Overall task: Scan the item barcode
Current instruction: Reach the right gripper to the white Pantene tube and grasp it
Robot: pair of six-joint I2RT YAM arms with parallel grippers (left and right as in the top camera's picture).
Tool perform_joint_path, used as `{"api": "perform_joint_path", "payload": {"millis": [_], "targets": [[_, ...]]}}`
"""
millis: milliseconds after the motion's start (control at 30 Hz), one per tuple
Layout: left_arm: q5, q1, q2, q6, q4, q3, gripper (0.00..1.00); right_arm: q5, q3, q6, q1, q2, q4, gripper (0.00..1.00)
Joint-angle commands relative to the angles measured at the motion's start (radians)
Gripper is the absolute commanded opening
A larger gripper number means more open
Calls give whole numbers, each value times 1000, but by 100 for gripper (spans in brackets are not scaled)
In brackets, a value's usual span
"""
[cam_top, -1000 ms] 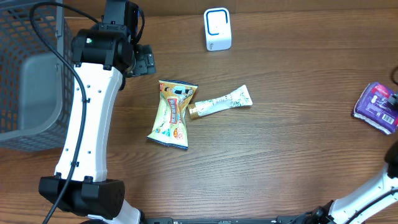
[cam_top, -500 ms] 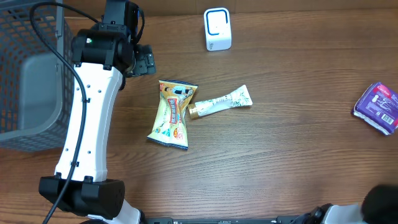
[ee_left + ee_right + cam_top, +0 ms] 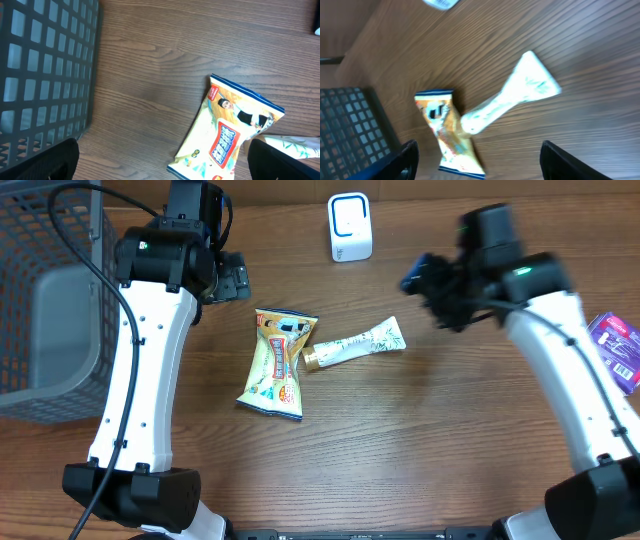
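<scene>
A yellow snack bag (image 3: 278,363) lies flat mid-table, with a white tube (image 3: 355,345) resting against its right side. The white barcode scanner (image 3: 350,227) stands at the back edge. My left gripper (image 3: 235,280) hovers up and left of the bag, open and empty; its wrist view shows the snack bag (image 3: 230,135) below. My right gripper (image 3: 420,285) hangs above and right of the tube, open with nothing between its fingers (image 3: 575,160). The right wrist view looks down on the tube (image 3: 515,97) and the bag (image 3: 447,135).
A grey mesh basket (image 3: 50,300) fills the left edge, close to the left arm; the basket (image 3: 45,70) also shows in the left wrist view. A purple packet (image 3: 620,350) lies at the far right edge.
The right arm has swung in from the right edge to above the table near the tube. The left arm and all items have stayed put.
</scene>
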Motion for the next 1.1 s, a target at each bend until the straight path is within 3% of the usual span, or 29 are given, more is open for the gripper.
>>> {"api": "perform_joint_path", "payload": {"millis": [0,33,67,133,233,800,933,1067], "targets": [[4,3,1,19,1,0,100,129,-35,226,61,40,48,85],[4,3,1,19,1,0,100,119,-42,253,89,84,72,93],[4,3,1,19,1,0,100,119,-42,256,105,111,86,93],[4,3,1,19,1,0,100,119,-42,256,130,167,126,88],[4,3,1,19,1,0,100,100,-42,284,154,237,179,73],[4,3,1,19,1,0,100,40,-43,370,192,418,218,70],[4,3,1,19,1,0,100,83,-43,391,213,423,227,54],[4,3,1,19,1,0,100,111,-43,406,224,423,227,22]]}}
